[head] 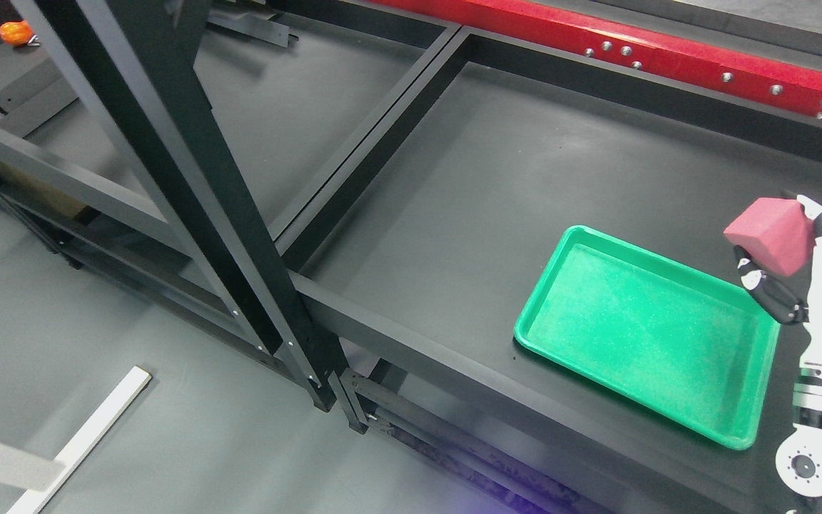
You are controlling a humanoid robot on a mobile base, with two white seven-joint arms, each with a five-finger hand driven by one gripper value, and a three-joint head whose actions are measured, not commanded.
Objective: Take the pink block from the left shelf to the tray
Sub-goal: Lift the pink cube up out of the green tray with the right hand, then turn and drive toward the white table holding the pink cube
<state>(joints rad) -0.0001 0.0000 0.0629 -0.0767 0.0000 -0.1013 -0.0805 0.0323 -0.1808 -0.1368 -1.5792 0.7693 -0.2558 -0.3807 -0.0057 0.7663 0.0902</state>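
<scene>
The pink block (pixel 769 235) is held in my right hand (pixel 785 268), whose arm comes up from the lower right edge. The fingers are curled around the block. It hangs in the air just past the right rim of the green tray (pixel 539 339). The tray lies flat on the black right shelf and nothing lies in it. The left shelf (pixel 290 107) is a dark surface inside a black frame. My left arm is out of view.
A thick black post (pixel 190 178) slants across the left half. A black divider rail (pixel 375 143) separates the two shelves. A red beam (pixel 668 50) with bolts runs along the back. An orange object (pixel 15 32) sits far top left. A white strip (pixel 90 439) lies on the floor.
</scene>
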